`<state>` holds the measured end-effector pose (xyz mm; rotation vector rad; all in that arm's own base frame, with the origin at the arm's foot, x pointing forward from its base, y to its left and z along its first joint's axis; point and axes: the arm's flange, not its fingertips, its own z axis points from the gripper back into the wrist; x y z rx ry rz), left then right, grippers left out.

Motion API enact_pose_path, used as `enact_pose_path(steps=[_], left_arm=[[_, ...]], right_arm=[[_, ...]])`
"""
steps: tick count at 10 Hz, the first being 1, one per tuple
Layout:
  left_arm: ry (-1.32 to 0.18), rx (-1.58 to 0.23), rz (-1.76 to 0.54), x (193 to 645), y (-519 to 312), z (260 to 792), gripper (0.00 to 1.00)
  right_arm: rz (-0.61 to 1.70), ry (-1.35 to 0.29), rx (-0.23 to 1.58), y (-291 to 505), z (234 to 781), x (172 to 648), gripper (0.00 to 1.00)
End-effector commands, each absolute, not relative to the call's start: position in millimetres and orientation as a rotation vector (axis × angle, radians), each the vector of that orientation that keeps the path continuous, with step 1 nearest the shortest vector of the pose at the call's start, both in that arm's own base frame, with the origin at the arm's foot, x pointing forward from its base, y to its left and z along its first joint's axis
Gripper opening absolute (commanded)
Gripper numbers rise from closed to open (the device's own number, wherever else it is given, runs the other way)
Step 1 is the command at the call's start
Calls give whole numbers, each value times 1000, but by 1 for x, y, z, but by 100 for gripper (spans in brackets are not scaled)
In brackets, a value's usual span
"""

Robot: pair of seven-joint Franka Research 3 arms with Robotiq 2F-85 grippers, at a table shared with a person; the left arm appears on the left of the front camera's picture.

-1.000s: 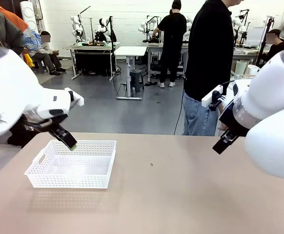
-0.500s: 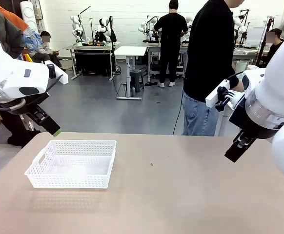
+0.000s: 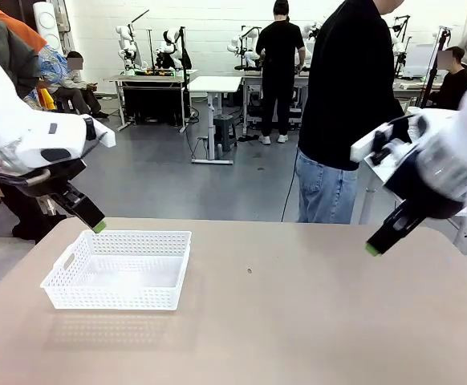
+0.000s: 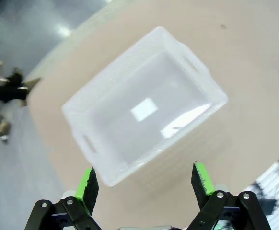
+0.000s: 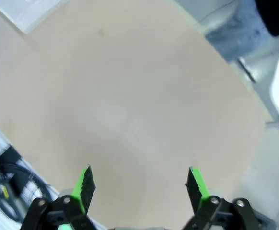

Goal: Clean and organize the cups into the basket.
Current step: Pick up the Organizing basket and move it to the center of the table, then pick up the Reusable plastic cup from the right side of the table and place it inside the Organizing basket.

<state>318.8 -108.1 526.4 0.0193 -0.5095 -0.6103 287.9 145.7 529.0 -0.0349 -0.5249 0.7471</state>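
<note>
— Where's the basket (image 3: 113, 298)?

— On the table (image 3: 298, 313), on the robot's left side. It sits flat with its open side up and nothing in it.

— And the left gripper (image 3: 96, 226)?

— It hangs in the air by the basket's far left corner, above the rim, with its fingers slanting down toward the table. It isn't touching the basket.

— What does the left wrist view show?

— The basket (image 4: 130, 52) lies below the left gripper (image 4: 144, 182), turned at an angle. One near corner comes close to the left finger in the picture. The white floor and both handle slots are in plain sight.

— Are the fingers spread?

— Yes, they're wide apart, with the black inner sides facing each other and nothing between them.

— And the right gripper (image 3: 372, 249)?

— It's well apart from the basket, up over the table's right side, angled down and toward the middle.

— Is it holding anything?

— No. In its wrist view the right gripper (image 5: 138, 184) is spread just as wide, with bare tabletop under it.

— Anyone at the far side?

— A person (image 3: 346, 96) in a dark top and jeans stands there, between the two arms and nearer the right one.
</note>
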Motion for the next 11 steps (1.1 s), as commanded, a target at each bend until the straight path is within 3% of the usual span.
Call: enact_pose_path(steps=[1,3,5,8,11], left_arm=[[-429,-426,-501,336,-64,531,100],[-293,-857,-336,363,-7,518,100],[-237,-1089,-199,383,36,499,100],[-264,-1145,57,390,111,478,100],[-334,-1182,191,367,183,471,100]], right_arm=[[604,-518,635,67,509,304,100],[409,-532,1051,-14,478,328,100],[294,-518,1265,-62,447,344,100],[137,-534,1420,-122,412,341,100],[139,-515,1488,-170,414,305,100]])
